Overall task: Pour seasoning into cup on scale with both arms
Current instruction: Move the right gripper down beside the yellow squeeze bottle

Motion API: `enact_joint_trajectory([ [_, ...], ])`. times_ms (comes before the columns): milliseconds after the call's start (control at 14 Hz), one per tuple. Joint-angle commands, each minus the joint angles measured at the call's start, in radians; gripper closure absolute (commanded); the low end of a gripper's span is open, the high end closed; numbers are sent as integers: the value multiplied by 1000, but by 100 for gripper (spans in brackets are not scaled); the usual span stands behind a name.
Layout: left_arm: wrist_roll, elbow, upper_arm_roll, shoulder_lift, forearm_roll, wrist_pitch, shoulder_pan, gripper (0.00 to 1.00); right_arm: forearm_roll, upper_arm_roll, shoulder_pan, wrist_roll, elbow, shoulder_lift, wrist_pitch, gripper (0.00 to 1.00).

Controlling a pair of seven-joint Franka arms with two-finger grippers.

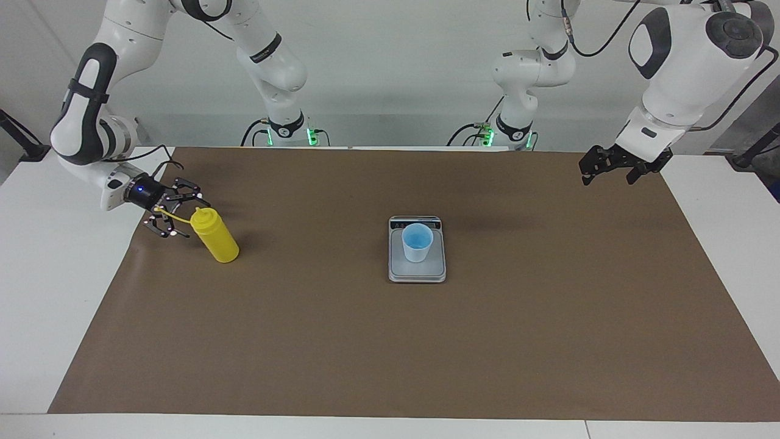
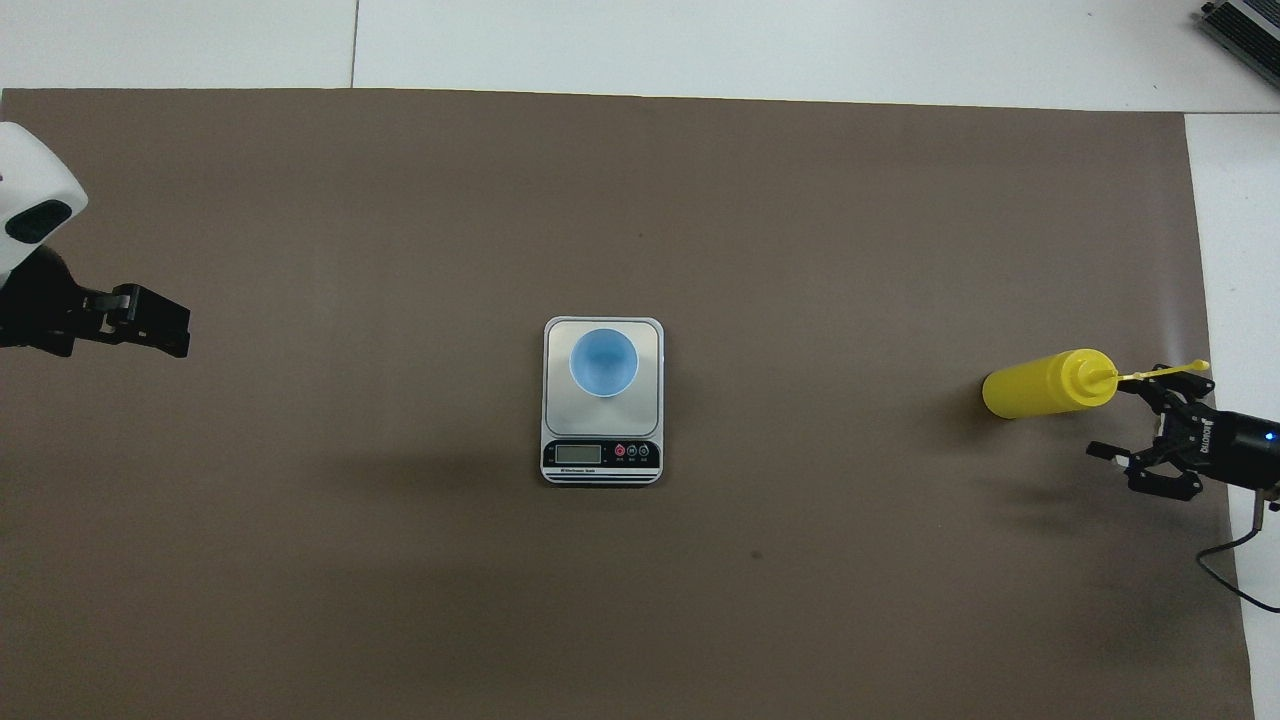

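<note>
1. We count one yellow squeeze bottle point(image 1: 214, 235).
2. We count one light blue cup point(image 1: 417, 242).
3. We count one scale point(image 1: 417, 271).
4. We count two arms, each with one gripper.
5. We count one brown mat point(image 1: 390, 341).

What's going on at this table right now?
Two robot arms are set up to pour seasoning into a cup. The right end effector is open beside the top of the yellow bottle, which stands untouched toward that arm's end of the table. The blue cup sits on the scale mid-table. The left end effector waits open above the mat's side edge.
</note>
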State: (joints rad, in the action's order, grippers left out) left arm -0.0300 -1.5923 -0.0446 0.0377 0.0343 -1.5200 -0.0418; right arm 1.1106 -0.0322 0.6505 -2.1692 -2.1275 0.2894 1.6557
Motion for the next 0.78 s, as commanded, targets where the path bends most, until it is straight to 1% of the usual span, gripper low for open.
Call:
enact_joint_trajectory([
  [0, 9, -38, 3, -30, 10, -26, 2, 0, 51, 3, -26, -55, 3, 14, -1, 0],
  [143, 12, -38, 3, -30, 10, -26, 5, 0, 80, 5, -34, -86, 3, 36, 4, 0],
  [214, 12, -40, 3, -30, 10, -26, 6, 0, 87, 5, -52, -93, 4, 37, 6, 0],
  [356, 1, -40, 3, -30, 10, -22, 6, 0, 91, 5, -57, -96, 4, 40, 27, 0],
  [570, -1, -40, 5, -30, 10, -20, 10, 0, 129, 5, -87, -106, 3, 43, 39, 0],
  [713, -1, -38, 5, -30, 10, -20, 10, 0, 147, 5, -91, -118, 4, 63, 38, 0],
])
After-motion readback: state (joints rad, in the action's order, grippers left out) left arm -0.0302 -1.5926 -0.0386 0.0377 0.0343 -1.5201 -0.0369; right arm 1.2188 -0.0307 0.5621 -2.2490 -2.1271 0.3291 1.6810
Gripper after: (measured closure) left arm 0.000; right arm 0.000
